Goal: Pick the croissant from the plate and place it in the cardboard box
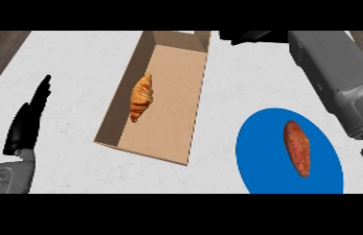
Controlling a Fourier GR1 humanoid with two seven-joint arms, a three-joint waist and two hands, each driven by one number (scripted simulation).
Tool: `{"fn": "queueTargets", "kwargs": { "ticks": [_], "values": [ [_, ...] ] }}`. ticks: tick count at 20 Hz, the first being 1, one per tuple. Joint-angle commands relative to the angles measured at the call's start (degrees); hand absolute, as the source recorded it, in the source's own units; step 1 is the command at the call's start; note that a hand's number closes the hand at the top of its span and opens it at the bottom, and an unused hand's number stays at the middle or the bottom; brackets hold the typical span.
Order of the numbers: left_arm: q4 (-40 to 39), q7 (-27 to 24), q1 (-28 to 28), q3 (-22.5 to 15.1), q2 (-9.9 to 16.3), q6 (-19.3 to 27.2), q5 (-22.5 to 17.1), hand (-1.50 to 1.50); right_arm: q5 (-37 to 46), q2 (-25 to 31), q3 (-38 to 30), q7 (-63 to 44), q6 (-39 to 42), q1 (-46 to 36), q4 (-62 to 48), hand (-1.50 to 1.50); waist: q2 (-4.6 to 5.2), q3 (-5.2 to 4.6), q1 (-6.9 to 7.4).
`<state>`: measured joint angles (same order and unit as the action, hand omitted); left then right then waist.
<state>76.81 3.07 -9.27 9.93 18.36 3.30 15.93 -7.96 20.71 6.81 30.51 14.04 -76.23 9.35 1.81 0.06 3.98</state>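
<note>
**Croissant lies in the box**

Nearest, at the left edge, the left hand (28,119) rests open, fingers straight and pointing away, holding nothing. Far right, the right hand (248,36) shows only as a dark shape at the top edge beyond its grey forearm; whether its fingers are apart or together, I cannot tell. Between them the croissant (141,97) lies inside the cardboard box (197,109), near its left wall. On the blue plate (262,147), near right, lies a reddish-brown sweet potato (297,147).

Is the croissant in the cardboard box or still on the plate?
In the box. The croissant lies on the cardboard box floor by its left wall; the blue plate holds only a reddish-brown item.
</note>
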Motion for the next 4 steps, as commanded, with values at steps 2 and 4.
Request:
{"fn": "queueTargets", "kwargs": {
  "ticks": [2, 4],
  "values": [
    [-1.37, -0.71, -1.39, -0.51, -1.18, 1.17, 0.73, 0.0, 2.7, 5.57, 1.55, 3.99, 5.75, 1.37, -1.82, -1.5, 0.26, 0.01, 0.12],
    [-0.19, 1.03, -1.52, -0.42, -0.6, 0.34, 0.45, 0.0, 3.82, 6.28, 2.33, 6.08, 7.24, 2.35, -2.23, -1.5, 0.3, 0.07, 0.72]
  ]
}}
